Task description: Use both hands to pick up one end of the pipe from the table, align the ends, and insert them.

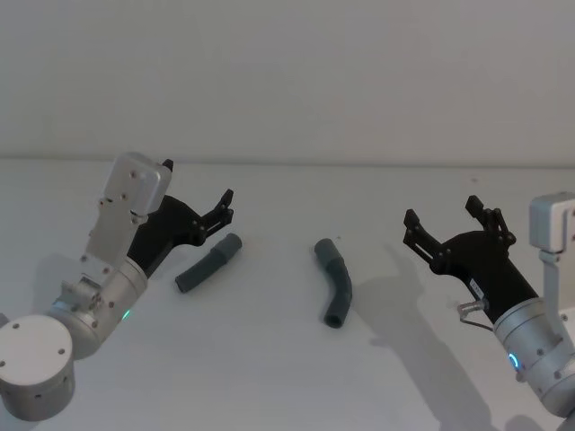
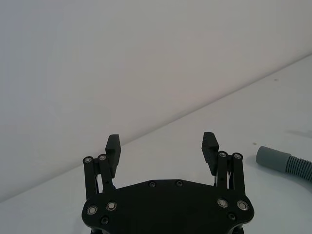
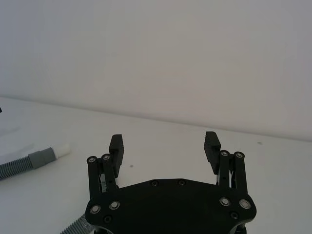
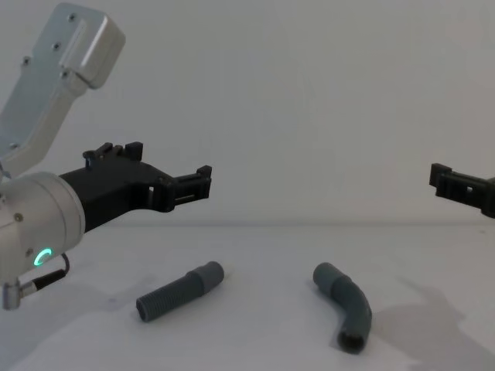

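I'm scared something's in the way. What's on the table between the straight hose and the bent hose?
Nothing. Between the straight hose and the bent hose there is just bare white table, seen in the head and chest views.

No legible text, labels, brands, nos. or signs in any view.
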